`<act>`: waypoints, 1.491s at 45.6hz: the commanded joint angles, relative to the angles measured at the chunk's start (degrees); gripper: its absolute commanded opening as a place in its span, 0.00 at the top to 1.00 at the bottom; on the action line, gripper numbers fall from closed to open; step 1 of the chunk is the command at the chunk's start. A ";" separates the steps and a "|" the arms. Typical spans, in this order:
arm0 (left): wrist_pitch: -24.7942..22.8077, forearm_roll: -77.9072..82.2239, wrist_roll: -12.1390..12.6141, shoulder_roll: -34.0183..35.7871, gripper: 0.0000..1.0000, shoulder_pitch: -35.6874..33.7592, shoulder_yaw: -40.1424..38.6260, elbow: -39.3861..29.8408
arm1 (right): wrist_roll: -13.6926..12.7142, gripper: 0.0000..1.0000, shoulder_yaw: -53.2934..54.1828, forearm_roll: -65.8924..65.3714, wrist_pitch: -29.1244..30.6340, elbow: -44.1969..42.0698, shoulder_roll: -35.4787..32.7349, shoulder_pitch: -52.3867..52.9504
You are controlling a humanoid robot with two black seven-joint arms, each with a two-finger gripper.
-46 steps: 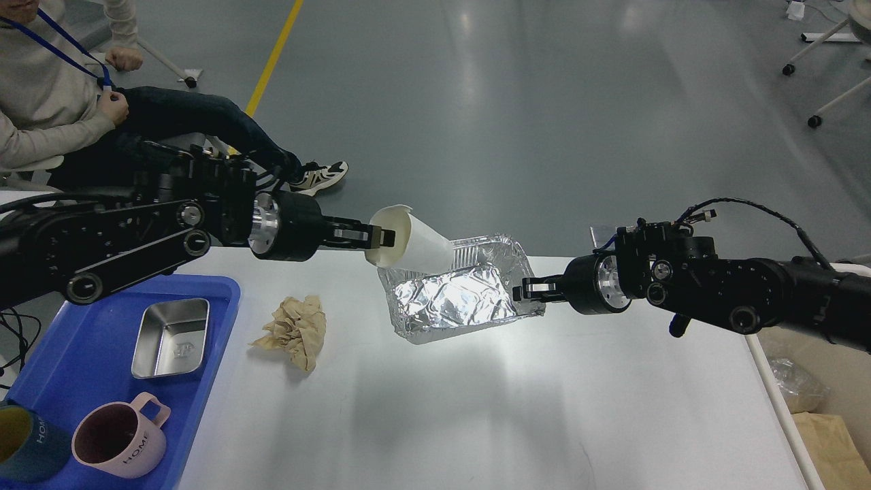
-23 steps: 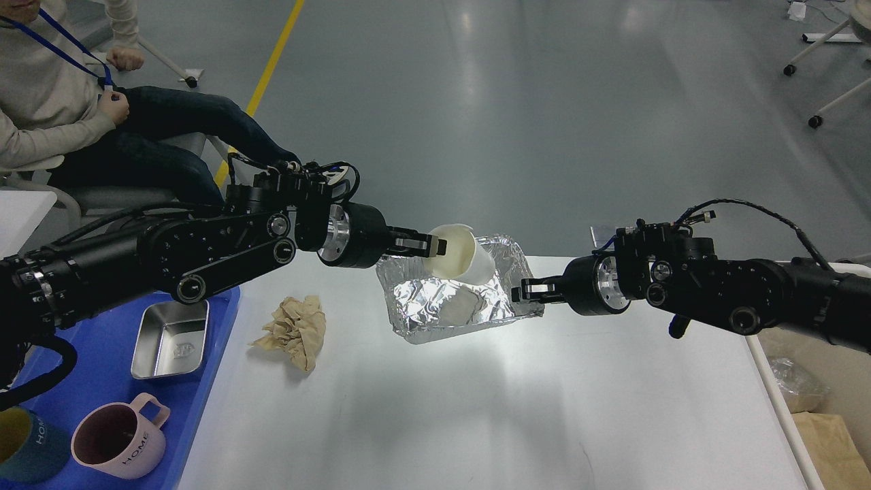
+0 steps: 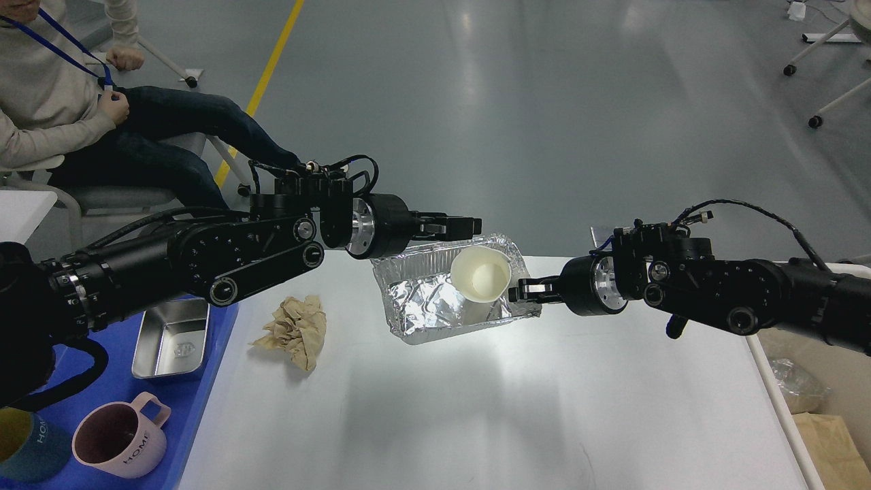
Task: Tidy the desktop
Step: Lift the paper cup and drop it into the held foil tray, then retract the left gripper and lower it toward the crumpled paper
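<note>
The white desktop [image 3: 476, 408] fills the lower view. A crumpled foil tray [image 3: 422, 303] is at its far middle, held a little above it. A white paper cup [image 3: 482, 275] lies inside the tray, mouth towards me. My right gripper [image 3: 520, 291] is shut on the tray's right rim. My left gripper [image 3: 471, 225] is open and empty, just above the tray's far rim and up and left of the cup. A crumpled brown paper ball [image 3: 294, 330] lies on the desktop, left of the tray.
A blue plastic tray [image 3: 187, 422] at the left holds a metal box [image 3: 170, 338], a pink mug [image 3: 122, 442] and a dark blue mug [image 3: 27, 446]. A beige bin [image 3: 816, 415] with bags stands off the right edge. A seated person [image 3: 61, 102] is at the far left.
My left gripper carried the paper cup right over the foil tray and let it go. The cup now lies in the tray. The right gripper stayed on the tray's rim.
</note>
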 commanded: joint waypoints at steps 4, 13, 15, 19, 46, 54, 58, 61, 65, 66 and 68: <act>0.61 -2.72 -0.13 0.54 0.36 -0.22 -0.20 0.22 | 0.00 1.00 -0.01 0.00 0.00 -0.04 -0.01 -0.04; -0.53 -6.68 -0.13 6.51 0.35 -0.66 -2.13 -0.48 | 0.00 1.00 -0.01 0.00 0.09 -0.04 -0.01 -0.57; -1.14 -6.94 -0.13 8.35 0.35 -0.58 -2.22 -0.75 | 0.00 1.00 -0.01 0.00 0.00 -0.04 -0.09 -0.65; -2.11 -7.38 -0.21 12.04 0.32 -0.14 -2.13 -0.92 | 0.00 1.00 -0.01 0.00 0.09 -0.04 -0.09 -0.74; -1.51 -11.96 0.23 48.24 0.26 11.28 -1.95 -25.43 | 0.00 1.00 -0.44 0.00 0.09 -0.12 -0.18 -0.92; 2.11 -12.13 -0.65 58.36 0.26 15.50 -1.95 -29.75 | 0.00 1.00 -0.53 0.00 0.09 -0.12 -0.18 -1.01; 3.86 -12.22 -0.83 63.28 0.26 16.91 -1.87 -32.21 | 0.00 1.00 -0.71 -0.09 0.09 -0.21 -0.09 -1.09; 5.27 -12.92 -1.01 66.71 0.26 17.44 -1.78 -33.97 | 0.00 1.00 -0.71 -0.09 0.09 -0.12 -0.01 -1.09; 7.20 -15.12 -1.88 70.59 0.26 18.93 -1.08 -34.59 | 0.00 1.00 -0.53 0.00 0.09 -0.21 -0.09 -1.09; 7.55 -15.56 -2.15 70.76 0.26 19.37 -0.90 -34.59 | 0.00 1.00 -0.53 -0.09 0.09 -0.12 -0.09 -1.09; 8.43 -16.17 -2.50 70.85 0.26 20.42 -0.64 -34.59 | 0.00 1.00 -0.53 -0.09 0.09 -0.21 -0.09 -1.09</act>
